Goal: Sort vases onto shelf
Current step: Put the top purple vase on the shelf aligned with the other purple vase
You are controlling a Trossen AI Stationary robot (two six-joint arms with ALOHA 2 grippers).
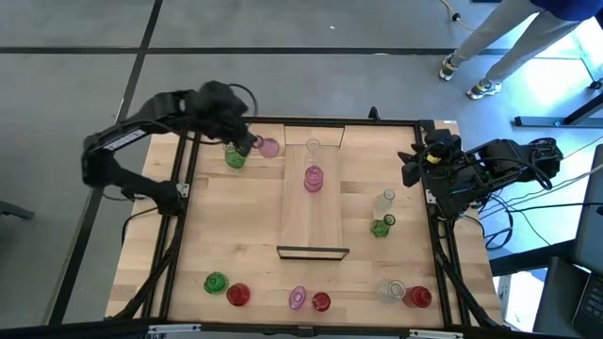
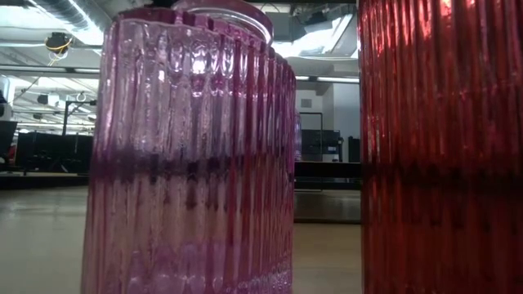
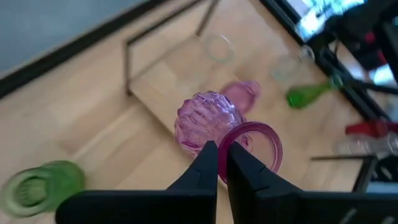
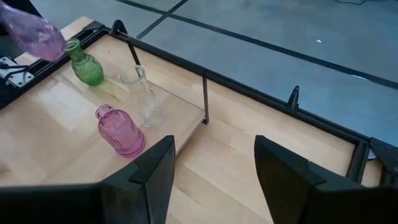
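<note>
My left gripper (image 1: pixel 250 144) (image 3: pixel 222 149) is up over the table's far left, shut on a pink vase (image 1: pixel 268 147) (image 3: pixel 207 121) (image 4: pixel 37 34), above a green vase (image 1: pixel 235 157) that stands on the table. On the shelf (image 1: pixel 311 221) (image 4: pixel 180 109) stand a clear vase (image 1: pixel 313 146) (image 4: pixel 146 93) and a second pink vase (image 1: pixel 313 179) (image 4: pixel 119 129). My right gripper (image 1: pixel 412 168) (image 4: pixel 211 180) hangs open at the table's right edge with nothing between its fingers. My left gripper pinches the pink vase's mouth rim (image 3: pixel 219 142), one finger (image 3: pixel 239 163) inside the mouth and the other outside. The vase is lifted clear of the table and tipped, its belly pointing away from the fingers toward the shelf.
Right of the shelf are a clear vase (image 1: pixel 384 201) and a green one (image 1: pixel 382 226). Along the near edge stand several more: green (image 1: pixel 216 282), red (image 1: pixel 237 295), pink (image 1: pixel 298 299) (image 2: pixel 192 155), red (image 1: pixel 321 302) (image 2: pixel 441 147), clear (image 1: pixel 392 290), red (image 1: pixel 418 298). A person's legs (image 1: pixel 480 56) show beyond the far right corner.
</note>
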